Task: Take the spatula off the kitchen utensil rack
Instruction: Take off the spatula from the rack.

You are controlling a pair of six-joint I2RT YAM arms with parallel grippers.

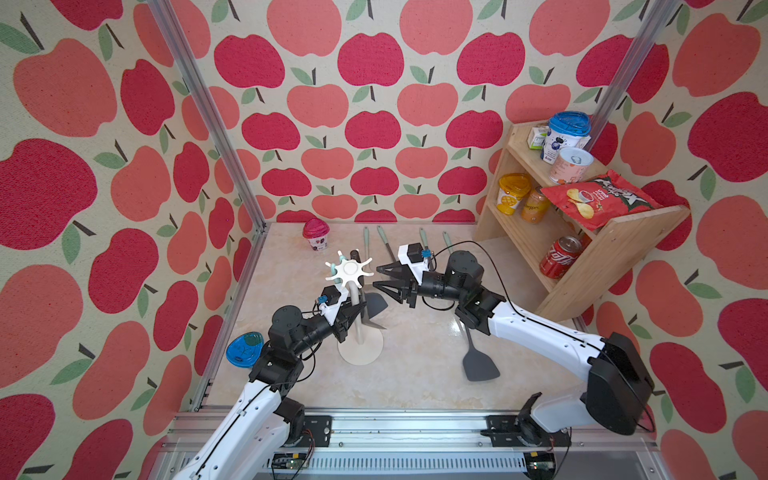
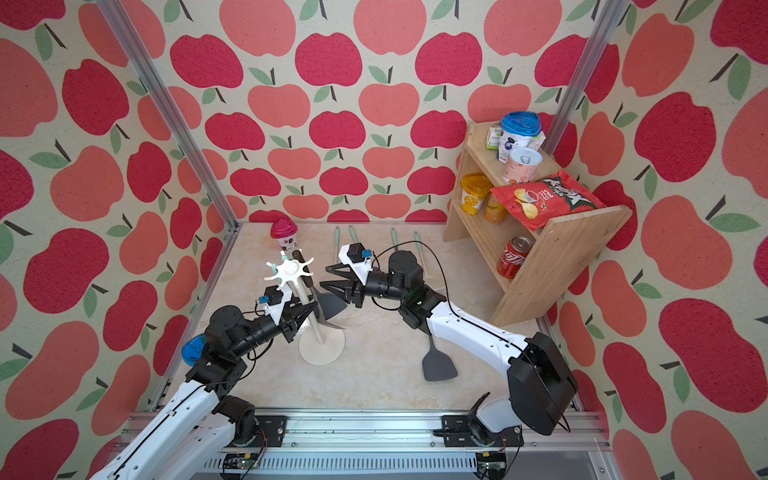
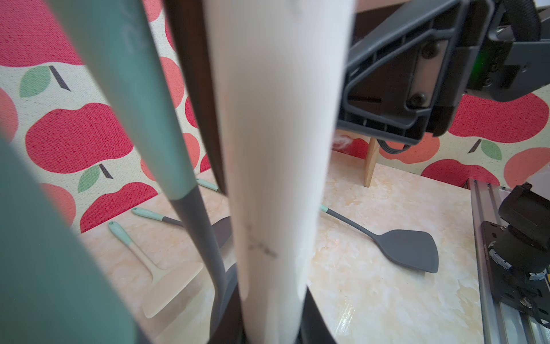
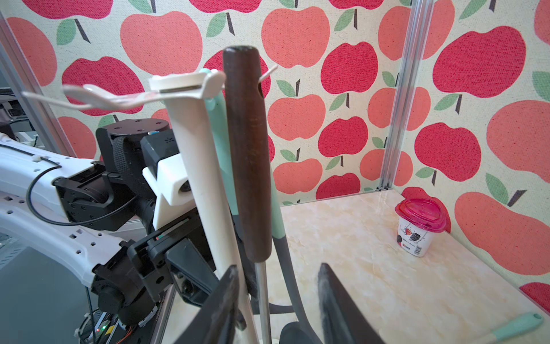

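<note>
- On the kitchen utensil rack (image 1: 361,353), left of centre on the table (image 1: 415,386): spatula (image 1: 376,303), hanging head down on the rack's right side.
- Handling, as judged: light; stiff steel shaft; wooden handle probably grippy; free to swing on its hook.
- Hold, as judged: upper neck or lower handle, then lift up and outward to clear the hook arm.
- Appearance: dark brown wooden handle, thin steel shaft.
- Neighbour: mint-handled utensil with a dark grey neck, hanging just beside it; snagging looks likely.
- Rack: cream-white, round flat base, thin pole, star-shaped top.
- Left gripper (image 1: 357,311): jaws clenched on the rack's pole.
- Right gripper (image 1: 376,276): jaws released, pointing at the hanging shafts from the right, still short of them, holding nothing.
- Loose on the table: grey turner (image 1: 480,365), near right; mint-handled utensils (image 1: 366,243) towards the far edge.
</note>
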